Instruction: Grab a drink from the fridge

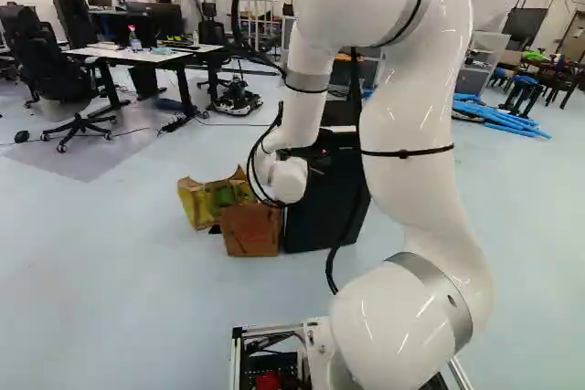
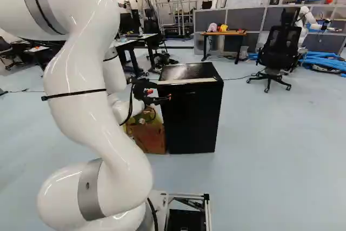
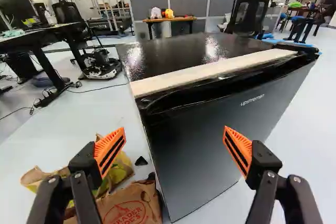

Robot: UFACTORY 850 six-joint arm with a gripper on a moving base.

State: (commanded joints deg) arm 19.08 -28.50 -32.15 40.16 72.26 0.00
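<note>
In the right base view my gripper is at the upper left part of the black fridge, near its front. The wrist view shows the gripper open, its two orange-padded fingers wide apart with nothing held between them. Ahead of it stands the small dark fridge, upright with its door shut and a pale strip along the top front edge. One finger overlaps the door in this view; whether it touches cannot be told. No drink inside can be seen.
Brown paper bags stand on the floor beside the fridge. Farther off are a desk with a bottle, an office chair, a wooden table, blue tubes and another robot.
</note>
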